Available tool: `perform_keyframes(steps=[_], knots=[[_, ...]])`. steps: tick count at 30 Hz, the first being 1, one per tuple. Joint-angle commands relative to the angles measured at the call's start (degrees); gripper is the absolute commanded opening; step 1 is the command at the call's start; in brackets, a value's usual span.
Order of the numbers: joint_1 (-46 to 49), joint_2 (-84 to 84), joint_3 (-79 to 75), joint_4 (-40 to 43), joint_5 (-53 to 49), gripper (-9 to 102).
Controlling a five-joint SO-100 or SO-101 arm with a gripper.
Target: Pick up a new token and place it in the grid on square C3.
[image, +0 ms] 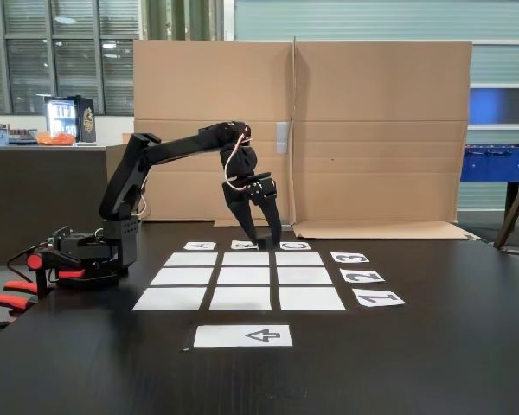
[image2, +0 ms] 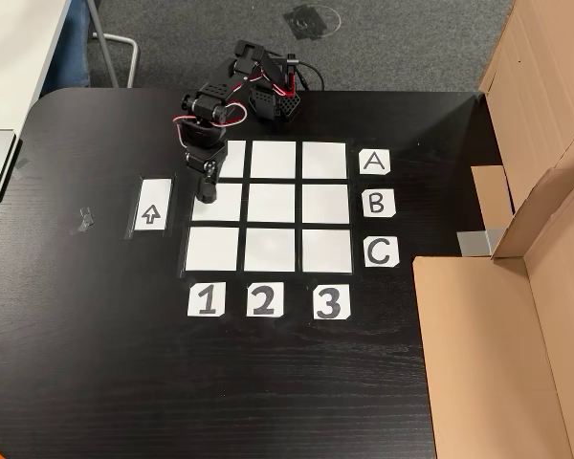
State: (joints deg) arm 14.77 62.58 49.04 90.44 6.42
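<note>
Folded brown cardboard [image: 372, 130] is standing behind a black tabletop [image: 432, 363] in one fixed view, with office windows beyond it. We are looking across the grid [image: 245, 277] from its near side here, with a white sheet bearing an arrow [image: 243, 335] lying closest to us and the lettered cards lining the far edge. The black arm is rising from its base [image: 104, 251] at the left of this view and bending down. Its end effector [image: 262, 240] is pointing at the tabletop near the middle lettered card, with its two fingers spread apart and cardboard showing through the gap. The tips are not touching the tabletop, and we are making out the dark token held between them. Square C3 [image: 299, 258] is sitting at the far right corner of the grid in this view, between the "C" card [image: 295, 245] and the "3" card [image: 349, 257]. From the other fixed view, looking down, we are seeing the grid [image2: 273, 206] with A, B and C cards along its right side and 1, 2 and 3 cards below. Square C3 [image2: 326, 250] is lying bare at the lower right corner. In that view the end effector [image2: 208, 191] is overlapping the left column of cells, just beside the arrow sheet [image2: 151, 206], and its fingertips are showing past its own body.
</note>
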Motion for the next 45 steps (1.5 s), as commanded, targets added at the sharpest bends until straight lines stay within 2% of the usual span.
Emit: perform_keyframes(steps=[1, 25, 45], knots=[[-4.66, 4.92, 1.14, -0.62, 0.88, 0], [-28.48, 16.17, 13.62, -1.85, 3.16, 0], [-34.98, -0.88, -1.41, -2.99, 7.38, 0]])
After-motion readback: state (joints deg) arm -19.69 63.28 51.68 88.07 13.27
